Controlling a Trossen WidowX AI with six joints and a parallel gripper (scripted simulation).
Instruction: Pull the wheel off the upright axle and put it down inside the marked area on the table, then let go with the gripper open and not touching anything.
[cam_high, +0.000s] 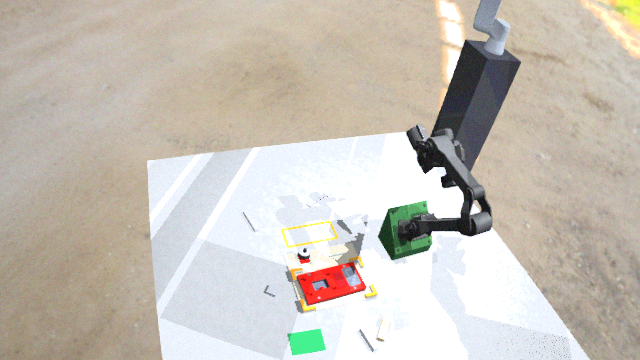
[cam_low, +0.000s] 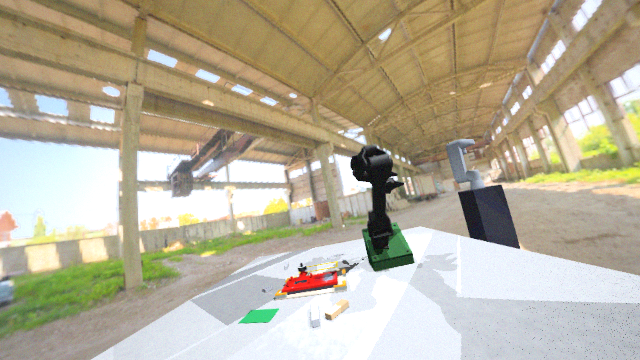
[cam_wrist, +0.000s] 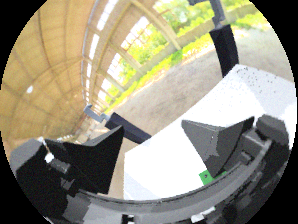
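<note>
The wheel (cam_high: 304, 255) (cam_low: 302, 268) is a small round black and white piece around an upright axle, whose dark tip shows above it; a small red part is below. A yellow rectangular outline (cam_high: 285, 238) marks an area on the table just behind the wheel. My gripper (cam_high: 437, 179) (cam_low: 398, 179) (cam_wrist: 153, 126) is open, with nothing between its wide-spread fingers. It hangs high above the table near the arm's base, far from the wheel. The wheel and the marked area are not in the wrist view.
A red plate (cam_high: 327, 284) (cam_low: 310, 281) lies between orange corner pieces in front of the wheel. A green patch (cam_high: 306, 342) (cam_low: 259, 316) and a tan block (cam_high: 384, 329) (cam_low: 337, 309) lie nearer the front. A dark pillar (cam_high: 475, 95) (cam_low: 489, 215) stands behind the arm.
</note>
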